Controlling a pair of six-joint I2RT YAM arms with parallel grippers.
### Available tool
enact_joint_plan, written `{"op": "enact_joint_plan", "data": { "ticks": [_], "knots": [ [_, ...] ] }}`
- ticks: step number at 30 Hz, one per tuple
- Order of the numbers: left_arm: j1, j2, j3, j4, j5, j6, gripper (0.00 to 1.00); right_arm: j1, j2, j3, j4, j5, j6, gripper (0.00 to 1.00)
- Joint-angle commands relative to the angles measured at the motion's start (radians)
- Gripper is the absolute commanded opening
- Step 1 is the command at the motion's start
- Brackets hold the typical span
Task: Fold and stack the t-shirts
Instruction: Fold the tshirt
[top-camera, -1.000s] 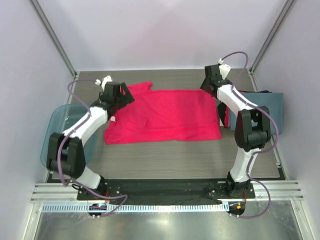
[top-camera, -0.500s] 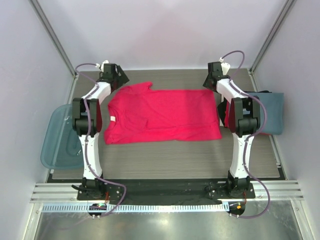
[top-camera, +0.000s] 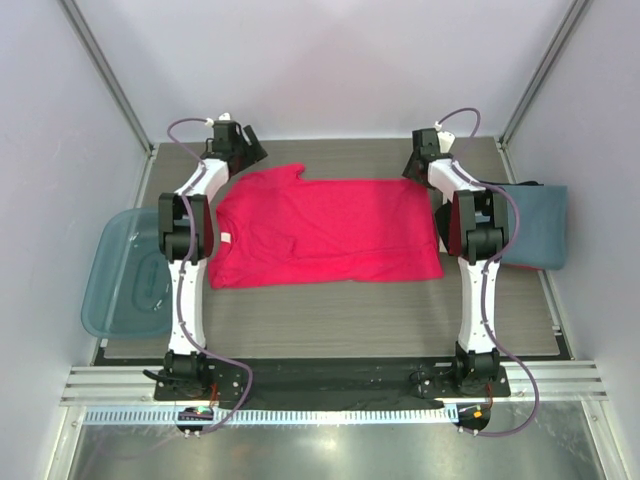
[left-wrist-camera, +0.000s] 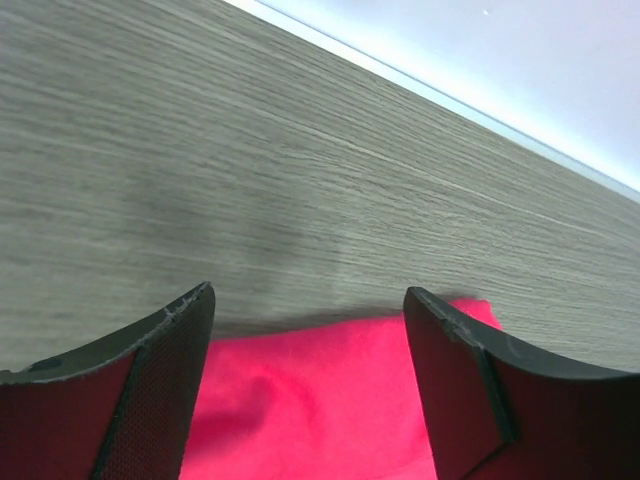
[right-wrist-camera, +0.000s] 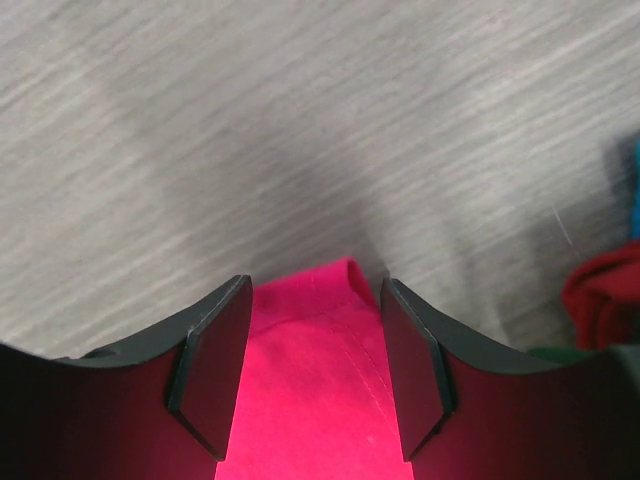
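A bright pink-red t-shirt (top-camera: 325, 230) lies spread flat on the grey table. My left gripper (top-camera: 243, 160) is open at the shirt's far left corner; in the left wrist view the pink cloth (left-wrist-camera: 320, 400) lies between the open fingers. My right gripper (top-camera: 412, 170) is open at the far right corner; in the right wrist view the hemmed corner (right-wrist-camera: 320, 370) sits between the fingers. A slate blue-grey t-shirt (top-camera: 535, 225) lies folded at the right, with a red folded edge (top-camera: 452, 232) beside it, also in the right wrist view (right-wrist-camera: 605, 290).
A translucent blue plastic bin (top-camera: 125, 275) sits at the left table edge. The back wall runs just behind both grippers. Metal rails cross the near edge by the arm bases.
The left arm has stretched out towards the back of the table. The left gripper moved from over the shirt's left sleeve to its far left corner. The shirt lies the same.
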Motion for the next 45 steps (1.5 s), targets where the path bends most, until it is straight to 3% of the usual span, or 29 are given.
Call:
{"op": "enact_joint_plan", "data": {
  "ticks": [1,4,5,9,19,28,30,35,40,45],
  "knots": [
    [0.001,0.046,0.081,-0.026,0.065,0.037,0.75,-0.004,0.016,0.062,0.02,0.033,-0.002,0.59],
    [0.002,0.097,0.167,-0.085,0.088,0.043,0.73,-0.006,0.02,0.065,0.017,0.052,-0.01,0.52],
    [0.001,0.121,0.183,-0.123,0.092,0.045,0.73,-0.004,0.019,0.063,0.017,0.052,-0.011,0.36],
    [0.001,0.14,0.222,-0.169,0.115,0.055,0.72,-0.004,0.016,0.06,0.013,0.049,-0.014,0.17],
    [-0.001,0.06,0.13,-0.2,0.183,0.135,0.59,-0.004,0.019,0.091,-0.012,0.012,-0.019,0.13],
    [-0.006,0.027,0.104,-0.215,0.176,0.196,0.18,-0.006,0.031,0.128,-0.041,-0.005,-0.013,0.06],
    [-0.006,0.013,0.104,-0.209,0.175,0.192,0.0,-0.004,0.029,0.137,-0.047,-0.006,-0.014,0.03],
    [-0.004,-0.053,0.05,-0.152,0.148,0.18,0.0,-0.006,0.017,0.143,-0.057,-0.006,-0.013,0.01],
    [-0.012,-0.197,-0.123,0.019,0.118,0.195,0.0,-0.013,0.006,0.135,-0.058,-0.026,0.001,0.01],
    [-0.03,-0.274,-0.223,0.081,0.106,0.215,0.0,-0.016,-0.012,0.122,-0.06,-0.048,0.004,0.01]
  ]
}}
